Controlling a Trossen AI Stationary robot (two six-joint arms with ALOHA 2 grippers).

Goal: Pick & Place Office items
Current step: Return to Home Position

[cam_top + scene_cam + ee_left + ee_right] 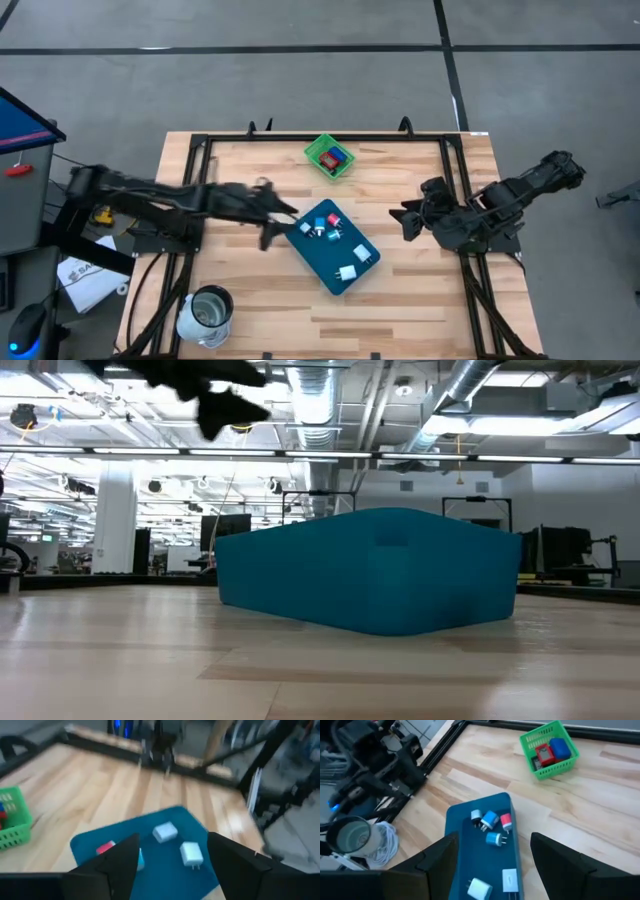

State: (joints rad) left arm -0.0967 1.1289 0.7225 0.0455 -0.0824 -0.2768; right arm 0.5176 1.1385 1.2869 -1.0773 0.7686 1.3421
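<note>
Several small office items, white, blue and red plug-like blocks (490, 819), lie inside the teal bin (333, 246) in the middle of the table. Two white blocks (191, 853) and a red one (105, 847) show in the left wrist view. My left gripper (283, 222) hangs open and empty over the bin's left edge, raised off the table (225, 405). My right gripper (408, 222) waits open and empty to the right of the bin, pointing toward it (492, 870). The green mesh basket (330, 157) holds a red and a blue piece (551, 751).
The green basket stands near the table's far edge. A metal cup (205, 315) sits at the near left corner, with a coiled white cable beside it. A black frame rail (330, 138) borders the table top. Bare wood lies between the bin and the right arm.
</note>
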